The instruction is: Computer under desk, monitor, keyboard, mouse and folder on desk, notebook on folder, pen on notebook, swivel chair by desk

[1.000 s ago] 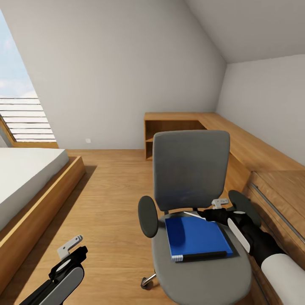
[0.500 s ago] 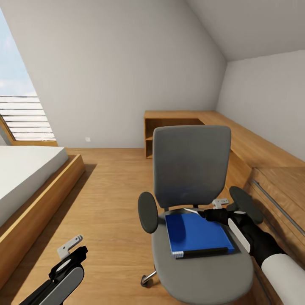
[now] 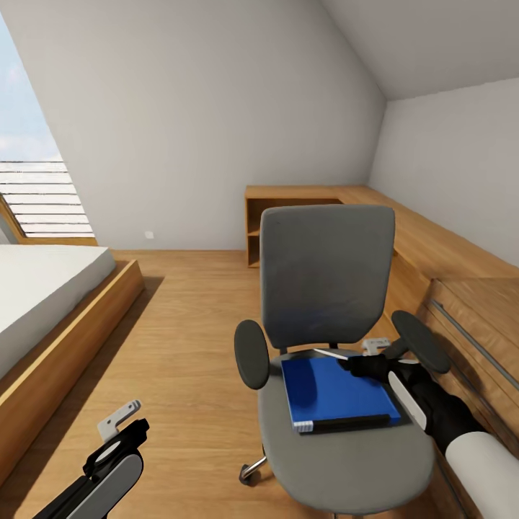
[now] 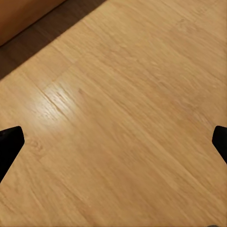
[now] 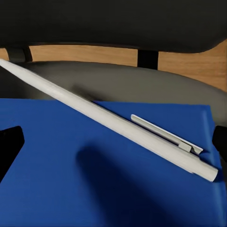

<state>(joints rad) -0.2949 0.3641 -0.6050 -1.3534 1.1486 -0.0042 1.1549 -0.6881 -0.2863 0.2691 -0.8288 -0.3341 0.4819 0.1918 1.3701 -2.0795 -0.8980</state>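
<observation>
Lying on the folder [image 3: 337, 393], the thin, light, slippery pen [image 5: 113, 124] wants a mid-barrel pinch from the spread right end effector [image 3: 360, 357].

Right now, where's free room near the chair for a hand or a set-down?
Open wood floor between bed and swivel chair. Crowded: the seat, where the folder, pen and right gripper sit, tight against the wooden chest.

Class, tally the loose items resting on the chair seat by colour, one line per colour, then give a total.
Blue: 1, the folder
White: 1, the pen lying across the folder
Total: 2, both on the chair
</observation>
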